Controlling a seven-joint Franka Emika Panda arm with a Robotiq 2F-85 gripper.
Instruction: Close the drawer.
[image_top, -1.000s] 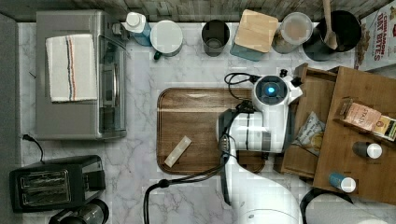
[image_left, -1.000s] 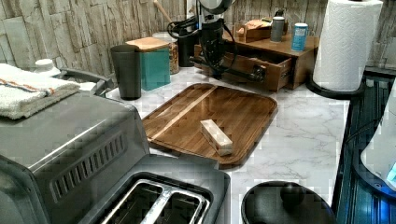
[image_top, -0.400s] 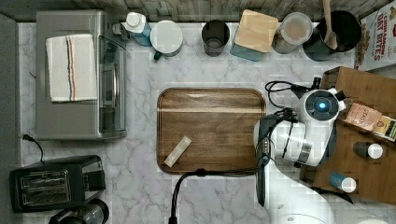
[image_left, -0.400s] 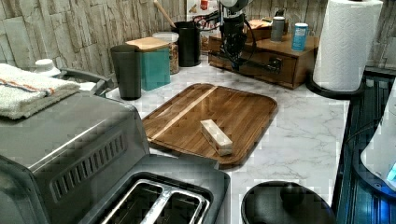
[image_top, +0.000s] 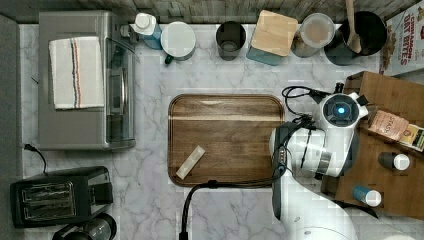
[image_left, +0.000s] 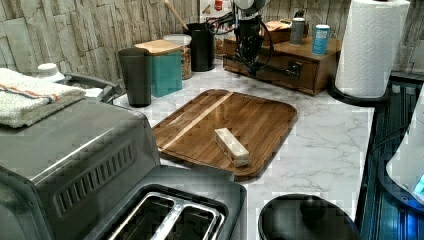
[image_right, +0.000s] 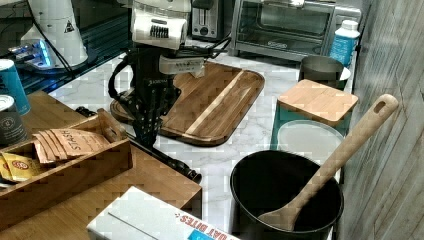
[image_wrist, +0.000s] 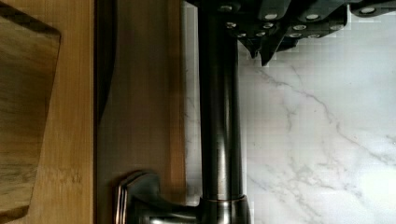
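The drawer front (image_left: 292, 70) sits flush in the wooden cabinet (image_left: 300, 50), at the back of the counter in the left view. A dark bar handle (image_wrist: 219, 116) runs along the drawer front (image_wrist: 140, 93). My gripper (image_left: 251, 65) points down at the counter right in front of that handle, fingertips together with nothing between them. In the wrist view the gripper (image_wrist: 262, 52) stands on the marble side of the bar. The right view has the gripper (image_right: 147, 136) just beside the handle (image_right: 167, 159). From above, the arm's wrist (image_top: 340, 112) covers the cabinet's edge.
A dark round-cornered tray (image_top: 225, 137) with a pale block (image_top: 190, 161) lies on the marble beside the arm. Cans (image_left: 321, 39) and an open box of packets (image_right: 65, 150) stand on the cabinet top. A paper towel roll (image_left: 370, 47) and a black pot with spoon (image_right: 285, 195) flank it.
The arm moved toward the cabinet, rightward in the top view. The drawer, open with its contents showing a second ago, has slid in and now sits flush.
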